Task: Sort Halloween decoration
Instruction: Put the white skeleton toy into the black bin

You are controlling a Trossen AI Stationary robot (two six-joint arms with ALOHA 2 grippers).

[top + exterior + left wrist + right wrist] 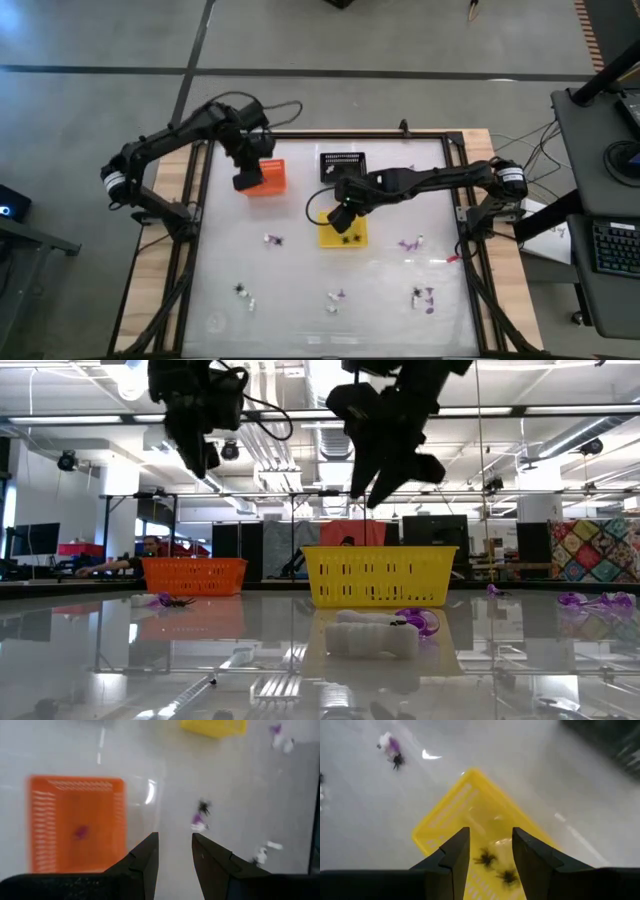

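R gripper (490,857) hangs over the yellow basket (343,234), fingers apart w/ nothing between them. Through the gap, two black spiders (485,857) lie on the basket floor, so black pieces look to be going there.

L gripper (175,855) hovers just beside the orange basket (75,822), well away from the yellow basket on its L-arm side. Fingers spread, empty. One small purple piece (81,831) sits inside the orange basket. A black basket (341,165) stands just behind the yellow one, toward the table's far edge.

Most of the other decoration is loose on the glass table (300,280), mostly level with the yellow basket or nearer: a mixed purple/black/white clump (271,240) between the two coloured baskets, a purple/white group (410,243) on the R-arm side, more bits (425,297) toward the near edge. Exact type of each is too small to tell.

Handling, as judged: pieces are tiny, v. light, prob. thin plastic. Spider legs likely flex and snag on neighbours; the glass looks slick, so a piece may skate away if nudged. Best to come straight down, pinch across the body not the legs, one at a time. Clumped ones risk lifting together, so separate first.
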